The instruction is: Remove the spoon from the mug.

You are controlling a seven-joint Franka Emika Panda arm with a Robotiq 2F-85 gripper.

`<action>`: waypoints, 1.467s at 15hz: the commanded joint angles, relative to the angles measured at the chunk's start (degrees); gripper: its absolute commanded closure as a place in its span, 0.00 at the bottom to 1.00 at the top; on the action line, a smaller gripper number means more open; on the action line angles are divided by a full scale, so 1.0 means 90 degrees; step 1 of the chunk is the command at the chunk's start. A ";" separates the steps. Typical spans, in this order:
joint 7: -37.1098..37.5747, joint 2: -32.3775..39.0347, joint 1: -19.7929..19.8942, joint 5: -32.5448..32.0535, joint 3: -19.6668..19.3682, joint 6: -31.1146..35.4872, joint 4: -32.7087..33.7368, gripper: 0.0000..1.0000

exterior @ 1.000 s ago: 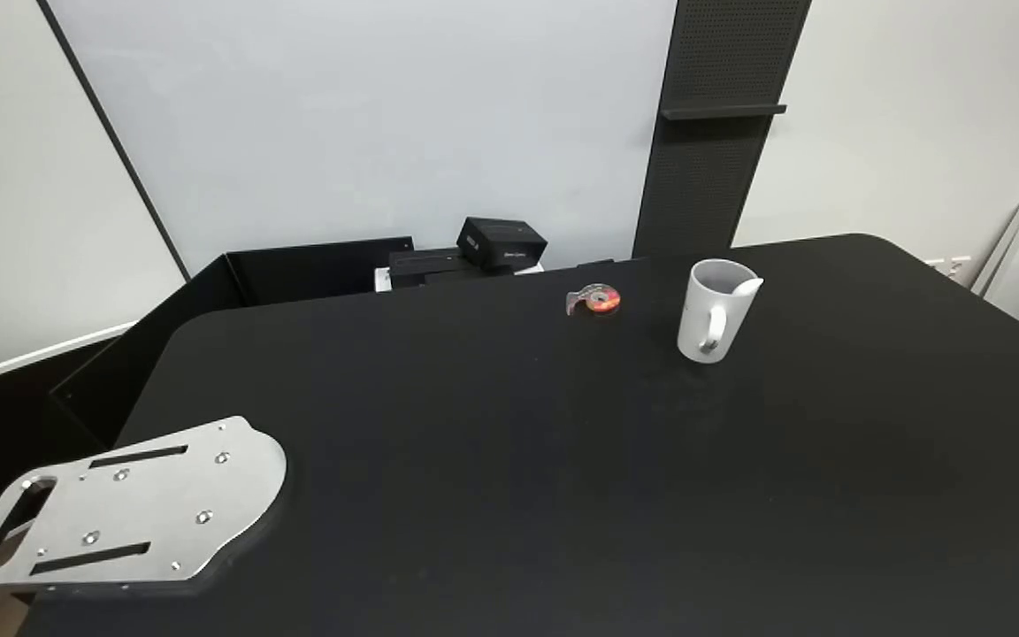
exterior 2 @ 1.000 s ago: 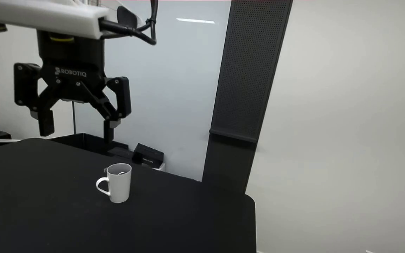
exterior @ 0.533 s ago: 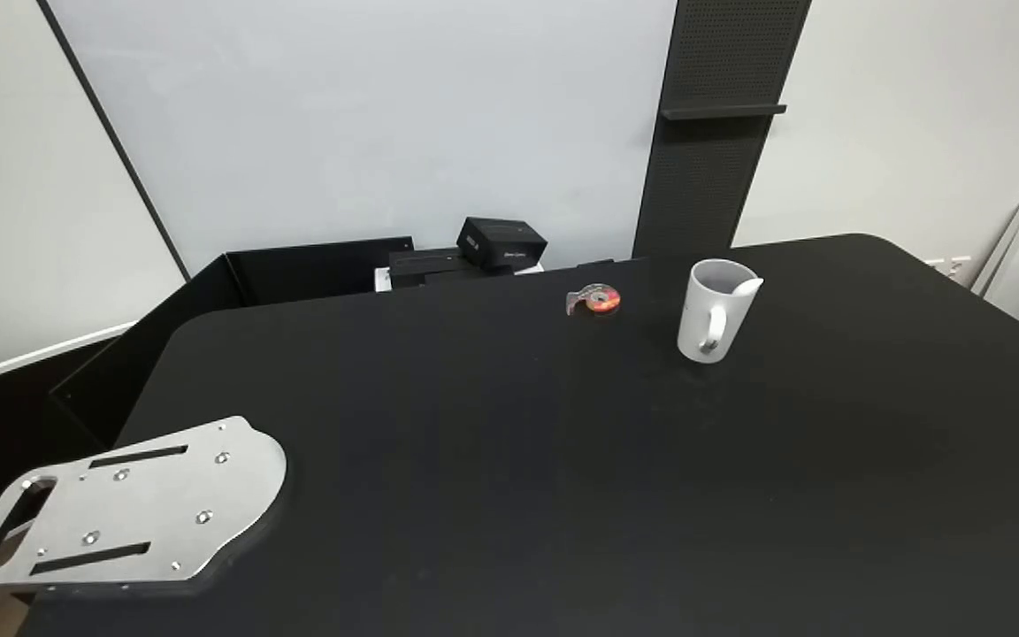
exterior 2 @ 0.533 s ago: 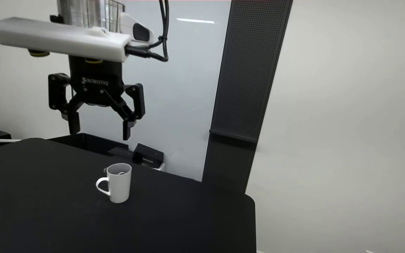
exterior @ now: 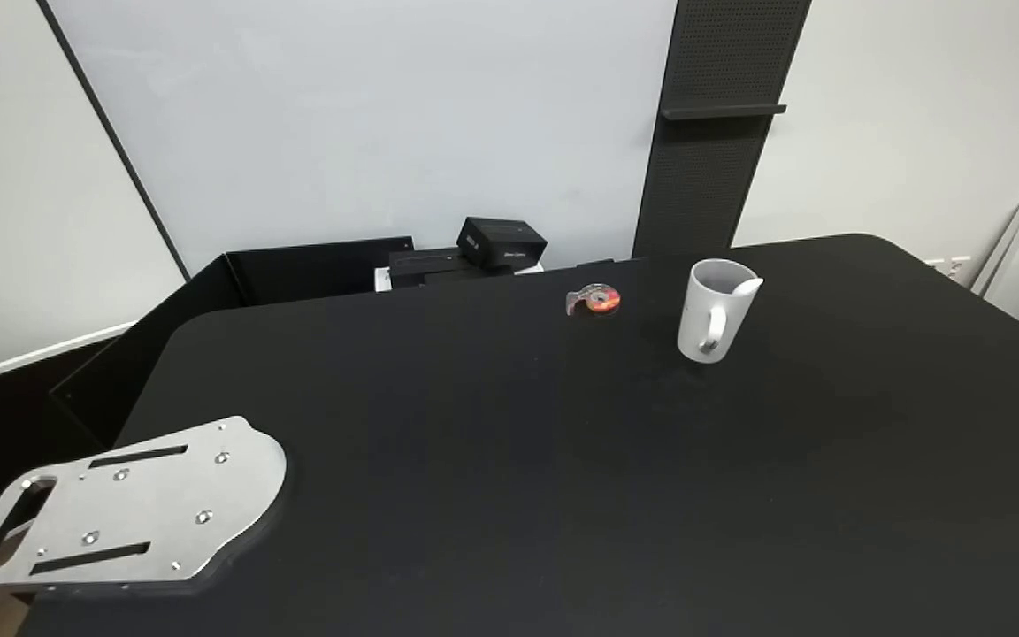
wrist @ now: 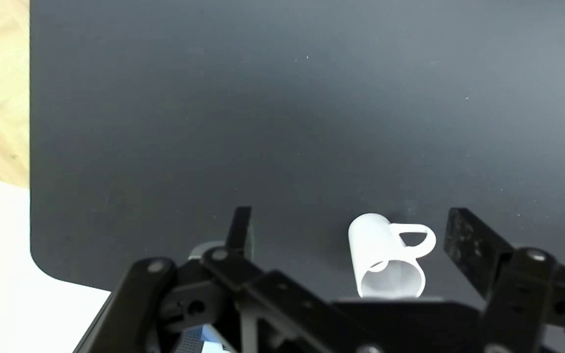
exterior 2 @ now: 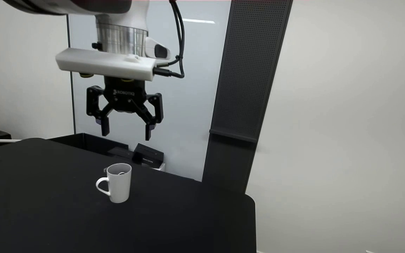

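The white mug (exterior: 695, 310) stands upright on the black table, and it also shows in an exterior view (exterior 2: 121, 188) and in the wrist view (wrist: 370, 240). The white spoon (exterior: 748, 287) stands in the mug, its tip sticking out past the rim. In the wrist view only a small white piece of the spoon (wrist: 379, 266) shows at the rim; its lower part is hidden inside. My gripper (exterior 2: 127, 133) is open and empty, well above the table. In the wrist view the mug lies between the gripper's (wrist: 352, 219) fingertips in the picture, apart from both.
A small red-and-clear tape dispenser (exterior: 600, 299) lies near the mug by the back table edge. A silver metal plate (exterior: 160, 495) sits at the table's other end. Black boxes (exterior: 502, 243) stand behind the table (exterior: 474, 442). A dark perforated panel (exterior 2: 248, 70) rises on the wall.
In an exterior view my arm and gripper have moved to the right and look smaller, farther from that camera. The gripper stays open. The mug and spoon have not moved.
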State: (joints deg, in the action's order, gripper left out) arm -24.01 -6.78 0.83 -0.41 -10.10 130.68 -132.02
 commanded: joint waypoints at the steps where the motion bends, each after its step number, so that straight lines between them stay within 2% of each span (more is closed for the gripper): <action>1: 0.0657 0.0893 0.0197 0.0096 0.0162 0.0011 0.0873 0.00; 8: 0.2712 0.2017 0.0354 0.0313 0.0244 -0.0128 0.2043 0.00; 14: 0.4195 0.2446 0.0311 0.0935 0.0321 -0.0278 0.2399 0.00; 18: 0.4471 0.2441 0.0333 0.2030 0.0559 0.0046 0.2243 0.00; 22: 0.4416 0.2444 0.0269 0.2695 0.0762 0.0599 0.2094 0.00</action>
State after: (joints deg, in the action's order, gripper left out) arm 13.77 14.94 3.15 20.70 -4.72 133.16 -112.92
